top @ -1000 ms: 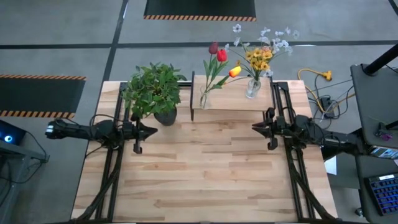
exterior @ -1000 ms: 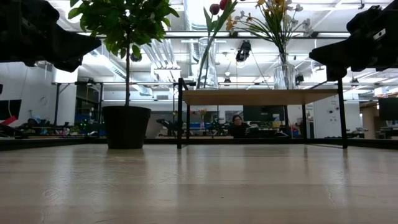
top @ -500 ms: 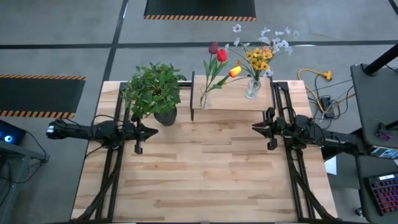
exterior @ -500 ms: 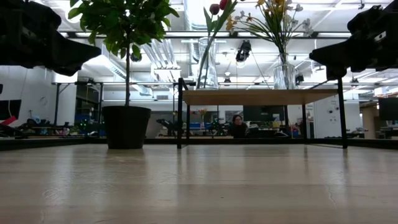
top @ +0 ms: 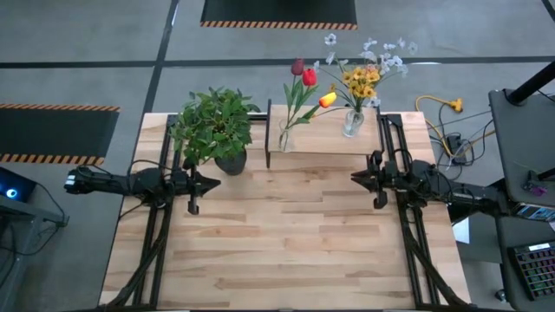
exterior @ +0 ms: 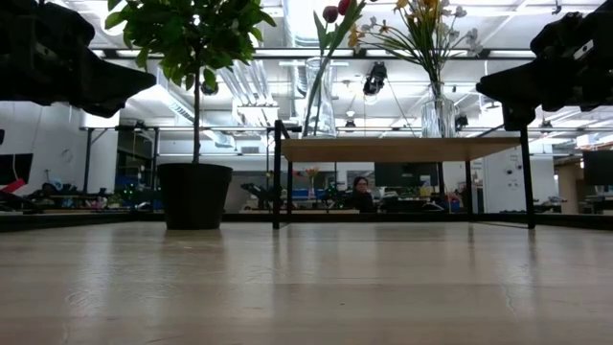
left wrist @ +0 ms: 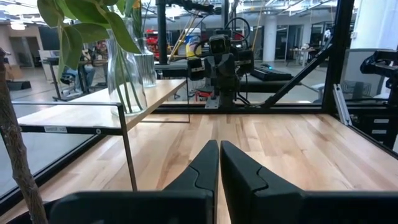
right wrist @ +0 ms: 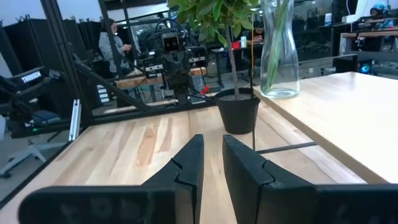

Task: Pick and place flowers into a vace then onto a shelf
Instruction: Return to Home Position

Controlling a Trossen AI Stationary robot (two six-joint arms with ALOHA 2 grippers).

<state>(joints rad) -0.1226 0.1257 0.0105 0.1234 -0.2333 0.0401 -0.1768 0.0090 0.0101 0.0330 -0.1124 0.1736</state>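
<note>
2 vases stand on the shelf point(top: 319, 139) at the far edge of the table point(top: 286, 251). 1 vase point(top: 284, 139) is near the shelf's left end and the other vase point(top: 352, 124) is near its right end. The flowers are in them: red and dark tulips point(top: 305, 76) in the left one, and yellow clusters point(top: 360, 82) with pale sprigs point(top: 386, 56) in the right one. The stems lean out, so the glass necks hold them up. A potted plant point(top: 215, 126) sits on the table just beside the shelf's left end.

I think the job is done, so both arms are held up and pulled in, well apart from the shelf. The left gripper point(top: 206, 182) is near the left edge and the right gripper point(top: 360, 178) is near the right edge, and they point at each other. The left fingers point(left wrist: 202, 171) are pressed together on nothing. The right fingers point(right wrist: 186, 165) have a small gap and hold nothing too.

In the low view the tops of the flowers are cut off, and the grippers are just dark shapes in the top corners. I cannot tell if the vases have water. A person point(exterior: 361, 192) shows far off, under the shelf, too small to make out
</note>
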